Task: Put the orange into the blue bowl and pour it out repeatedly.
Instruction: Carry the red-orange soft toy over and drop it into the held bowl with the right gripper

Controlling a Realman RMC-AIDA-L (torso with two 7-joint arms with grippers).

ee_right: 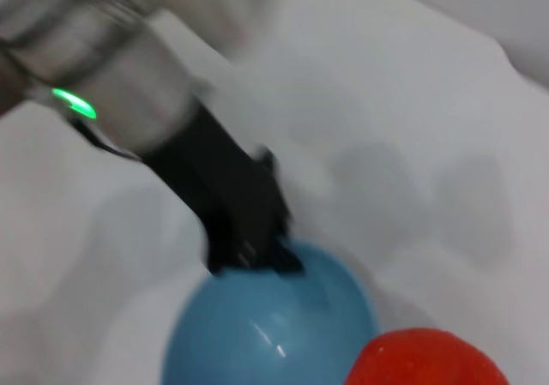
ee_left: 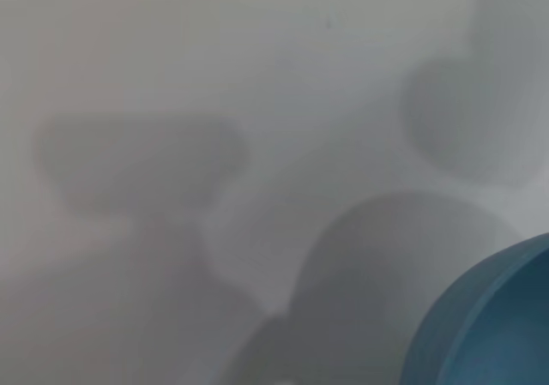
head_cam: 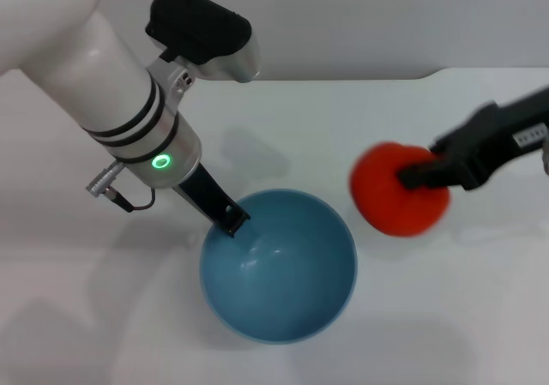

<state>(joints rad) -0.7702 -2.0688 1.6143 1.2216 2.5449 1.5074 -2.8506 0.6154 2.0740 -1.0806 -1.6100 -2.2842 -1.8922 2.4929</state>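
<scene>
We see the left gripper (head_cam: 232, 221) clamped on the far-left rim of the blue bowl (head_cam: 279, 265), which sits on the white table (head_cam: 446, 316), while the right gripper (head_cam: 410, 177) grasps the orange (head_cam: 390, 192) just beyond the bowl's right edge, with bare tabletop around.

all views share blue bowl (head_cam: 279, 269)

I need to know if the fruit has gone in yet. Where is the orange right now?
Not in yet: in the head view the orange is on the right, held by the right gripper just beside the blue bowl, whose rim the left gripper grips.
</scene>
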